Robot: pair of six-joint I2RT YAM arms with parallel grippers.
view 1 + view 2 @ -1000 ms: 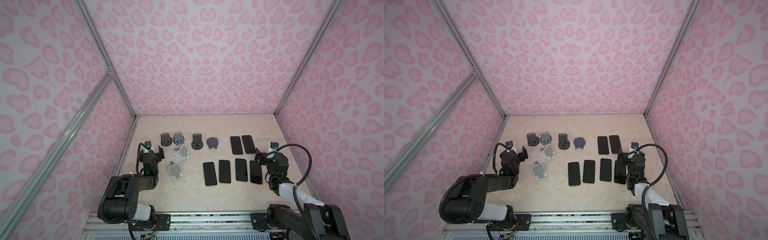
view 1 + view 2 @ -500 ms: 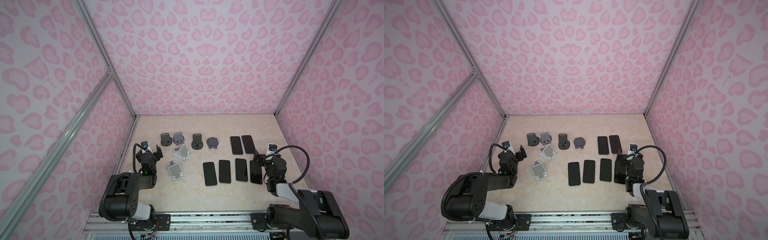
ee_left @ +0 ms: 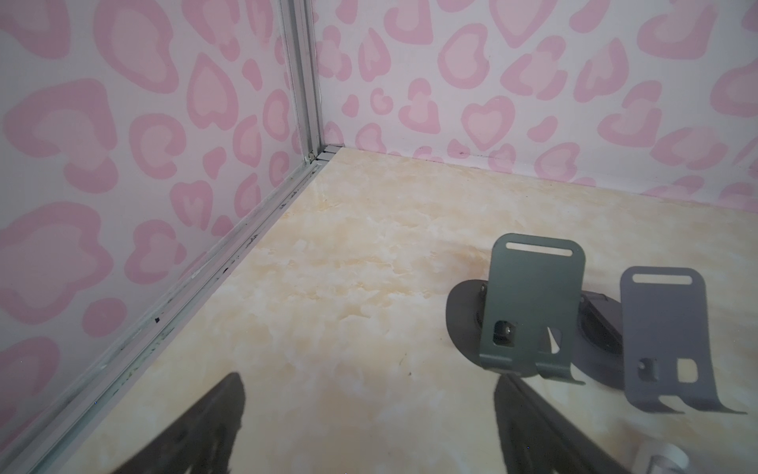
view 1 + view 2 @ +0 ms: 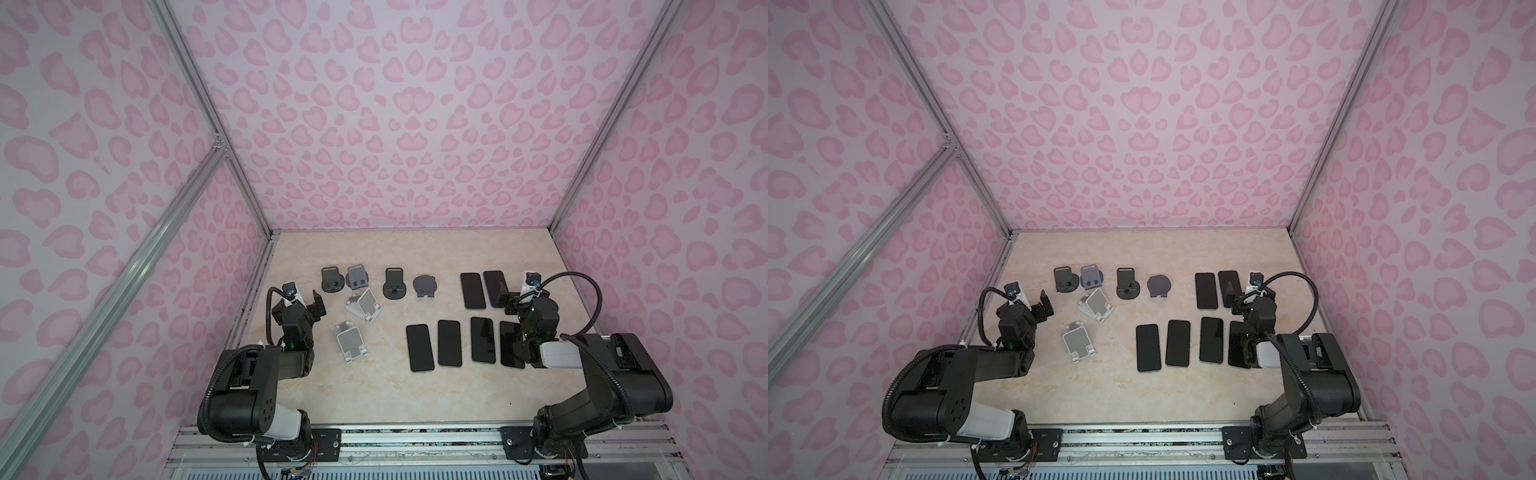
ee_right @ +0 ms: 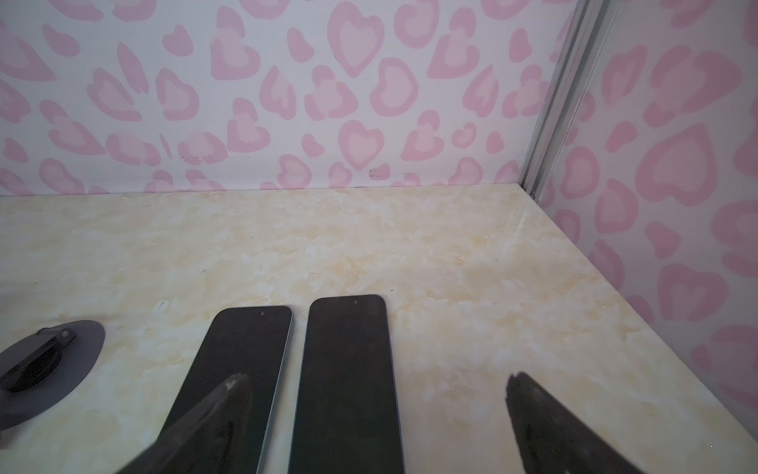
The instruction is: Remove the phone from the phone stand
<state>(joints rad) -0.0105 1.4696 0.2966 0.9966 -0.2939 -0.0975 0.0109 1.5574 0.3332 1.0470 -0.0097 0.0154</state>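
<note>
Left claw (image 3: pixel 369 379) wide, empty | right claw (image 5: pixel 377 377) wide, empty | phones (image 5: pixel 344 369) flat on table (image 5: pixel 451 266)

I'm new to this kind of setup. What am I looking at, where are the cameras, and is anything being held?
The left arm and right arm are black robot arms mounted at the near edge of a marble-look table inside a pink-patterned booth. The two wide pictures come from one overhead camera pair. The two close pictures come from a camera on each arm's wrist. Six phones lie flat by the right arm. Six phone stands sit by the left arm, all empty. The left arm's fingers and the right arm's fingers are spread open and hold nothing.
</note>
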